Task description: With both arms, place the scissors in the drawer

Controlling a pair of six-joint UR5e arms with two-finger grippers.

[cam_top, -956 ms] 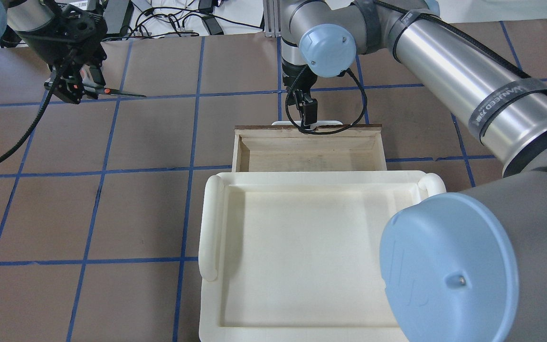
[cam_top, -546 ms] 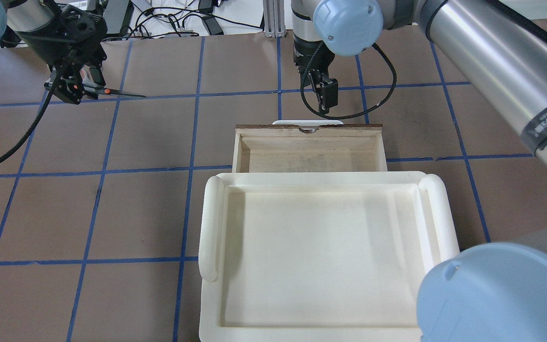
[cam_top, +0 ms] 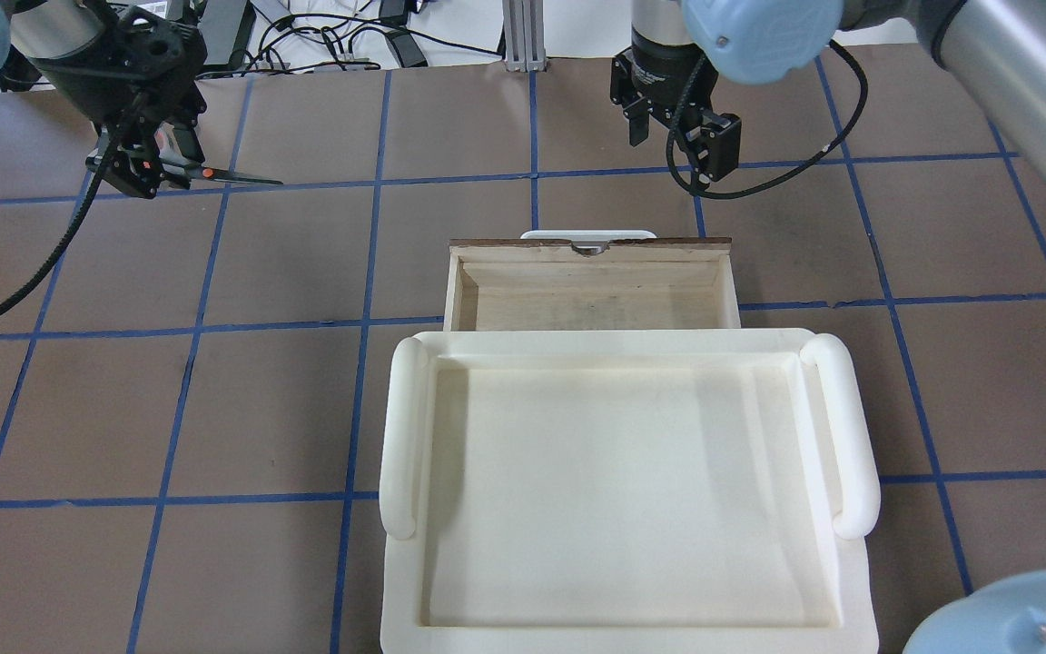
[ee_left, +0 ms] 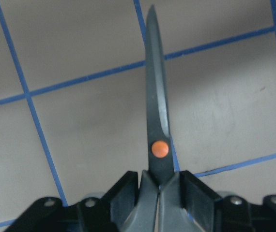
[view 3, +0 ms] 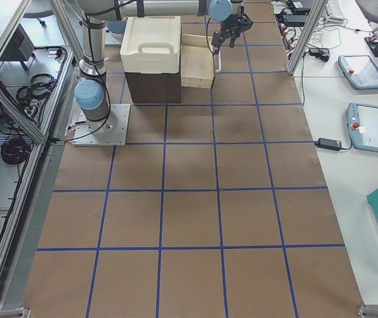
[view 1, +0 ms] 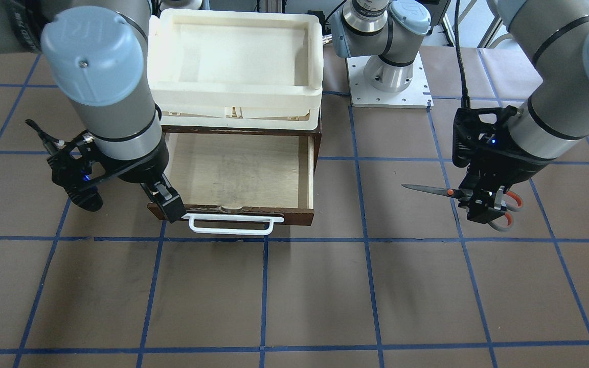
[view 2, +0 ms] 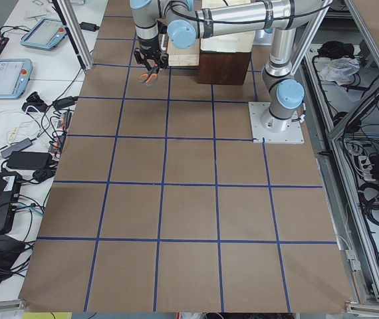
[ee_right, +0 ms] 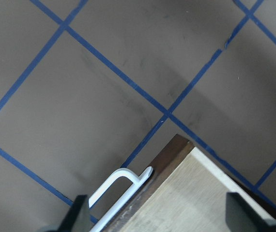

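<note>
A brown paper-covered bench (cam_top: 260, 409), gridded with blue tape, carries everything. Two grey-silver jointed arms with light blue caps reach over it. The right arm (view 1: 105, 76) is by the drawer and the left arm (view 1: 555, 102) is well off to the side.

A cream-white plastic bin (cam_top: 623, 338) with rolled side grips sits on a dark brown cabinet (view 3: 152, 86). Beneath the bin, a dark brown wooden drawer (view 1: 243, 168) with a pale plywood floor stands pulled out. Its white bar handle (view 1: 233, 225) faces away from the robot, and nothing lies inside the drawer.

The black right end effector (cam_top: 679, 141) is released, its fingers spread wide with nothing between them. It hangs above the bench near the drawer's front corner, apart from the handle.

The black left end effector (view 1: 483, 204) is clenched on the grey handles of the small scissors (view 1: 430, 189). It holds them roughly level above the bench, well apart from the drawer. The dark grey blades are closed and point toward the drawer, with the orange pivot dot (ee_left: 160, 148) just ahead of the fingers.
</note>
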